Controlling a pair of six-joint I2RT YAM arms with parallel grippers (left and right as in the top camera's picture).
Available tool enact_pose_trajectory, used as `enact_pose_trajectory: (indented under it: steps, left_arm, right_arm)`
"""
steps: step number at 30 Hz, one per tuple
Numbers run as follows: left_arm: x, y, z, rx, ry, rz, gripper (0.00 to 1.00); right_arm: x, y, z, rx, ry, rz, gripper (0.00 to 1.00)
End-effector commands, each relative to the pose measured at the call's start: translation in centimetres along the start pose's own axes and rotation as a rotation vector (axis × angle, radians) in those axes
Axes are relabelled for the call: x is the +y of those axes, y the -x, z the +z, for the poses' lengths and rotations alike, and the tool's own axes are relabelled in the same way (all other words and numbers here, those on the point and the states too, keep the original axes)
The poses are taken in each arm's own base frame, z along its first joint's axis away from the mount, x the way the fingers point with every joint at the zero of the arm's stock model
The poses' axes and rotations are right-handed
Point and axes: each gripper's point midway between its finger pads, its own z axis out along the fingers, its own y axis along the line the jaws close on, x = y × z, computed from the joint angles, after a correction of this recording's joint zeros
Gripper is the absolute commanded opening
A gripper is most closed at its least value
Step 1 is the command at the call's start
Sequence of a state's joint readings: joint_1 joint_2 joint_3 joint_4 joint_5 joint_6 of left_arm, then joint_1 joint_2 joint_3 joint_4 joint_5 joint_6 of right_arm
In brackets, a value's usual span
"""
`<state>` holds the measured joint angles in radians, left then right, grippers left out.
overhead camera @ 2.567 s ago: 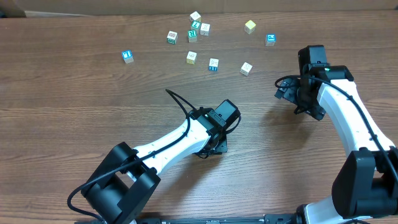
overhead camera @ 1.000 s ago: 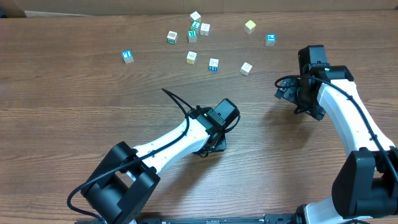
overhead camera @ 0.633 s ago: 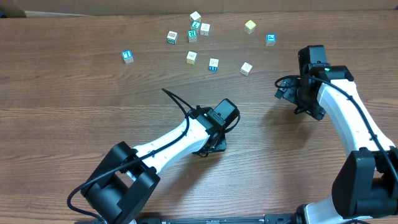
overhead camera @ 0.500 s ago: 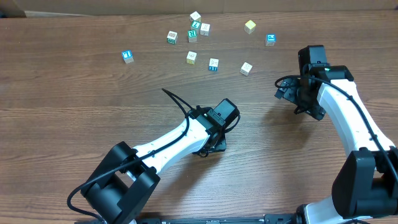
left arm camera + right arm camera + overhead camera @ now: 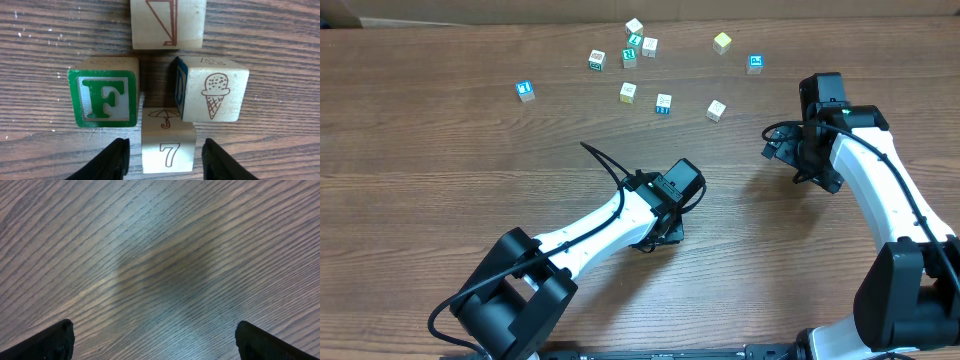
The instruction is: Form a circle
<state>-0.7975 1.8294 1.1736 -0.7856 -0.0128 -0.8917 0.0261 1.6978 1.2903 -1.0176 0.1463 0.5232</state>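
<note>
The left fingers [image 5: 117,160] stand slightly apart either side of the number-seven block [image 5: 168,150], clamping nothing. The right fingers [image 5: 50,342] gape wide over the tabletop [image 5: 160,265]. Under the left wrist, mid-tabletop, the seven closes a tight circle [image 5: 168,120] with a green F block [image 5: 104,97], an ice-cream block [image 5: 215,95] and a fourth block [image 5: 167,22]. The step looks like seating this piece, and the next move calls for lifting straight off without nudging it. About eleven loose blocks [image 5: 663,103] lie well apart.
</note>
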Motion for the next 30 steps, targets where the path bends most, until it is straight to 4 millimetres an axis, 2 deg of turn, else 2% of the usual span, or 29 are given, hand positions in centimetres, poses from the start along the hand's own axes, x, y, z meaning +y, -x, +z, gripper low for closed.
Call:
enact_pose_trajectory:
  steps: [1, 6, 14, 24, 30]
  left_arm:
    - [0.84, -0.07, 0.67, 0.010, 0.032, -0.014, 0.41]
    - [0.87, -0.16, 0.67, 0.014, 0.033, -0.014, 0.36]
    - [0.87, -0.16, 0.67, 0.014, 0.033, -0.014, 0.36]
    - [0.94, -0.22, 0.67, 0.017, 0.036, -0.017, 0.27]
    - [1.00, -0.27, 0.66, 0.018, 0.039, -0.022, 0.33]
  right_arm:
    - [-0.04, 0.72, -0.85, -0.032, 0.008, 0.009, 1.00]
    - [-0.05, 0.72, -0.85, -0.032, 0.008, 0.009, 1.00]
    - [-0.04, 0.72, -0.85, -0.032, 0.008, 0.009, 1.00]
    - [-0.04, 0.72, -0.85, -0.032, 0.008, 0.009, 1.00]
    - [-0.05, 0.72, -0.85, -0.032, 0.008, 0.009, 1.00]
